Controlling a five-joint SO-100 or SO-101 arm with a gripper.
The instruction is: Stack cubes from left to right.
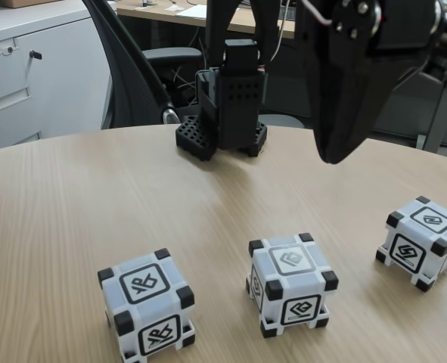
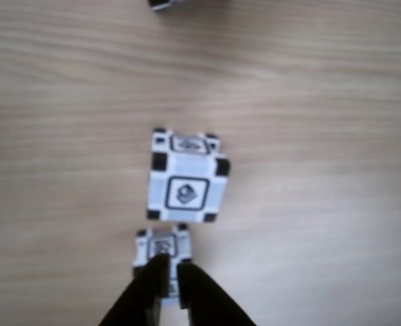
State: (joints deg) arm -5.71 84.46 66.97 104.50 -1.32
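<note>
We see three cubes standing apart on a light wooden table (image 1: 72, 204), none stacked. In the fixed view the left cube (image 1: 147, 310) sits close to the bottom edge of the frame, the middle cube (image 1: 291, 283) stands to its right with a clear strip of bare wood between them, and the right cube (image 1: 422, 242) lies further right and a little farther back, almost at the frame's right edge. Each rests flat on the tabletop, turned slightly.

Behind them the table runs open up to the black perforated base block (image 1: 221, 125), well apart from all three cubes. The table's curved rim shows at the far left and right, with an office chair (image 1: 144, 72) and a white cabinet (image 1: 34, 68) beyond it.

The gripper (image 1: 336, 155) hangs above the table in the fixed view, its dark tip over bare wood behind the middle and right cubes and touching nothing.

In the other view the gripper (image 2: 172, 268) rises from the bottom edge, its two fingers nearly together with only a thin slit between them and nothing clamped. One cube (image 2: 186, 178) lies at centre, another (image 2: 163, 246) just below it behind the fingertips, and a corner of a third (image 2: 165, 3) shows at the top edge. Bare wood spreads wide on both sides.
</note>
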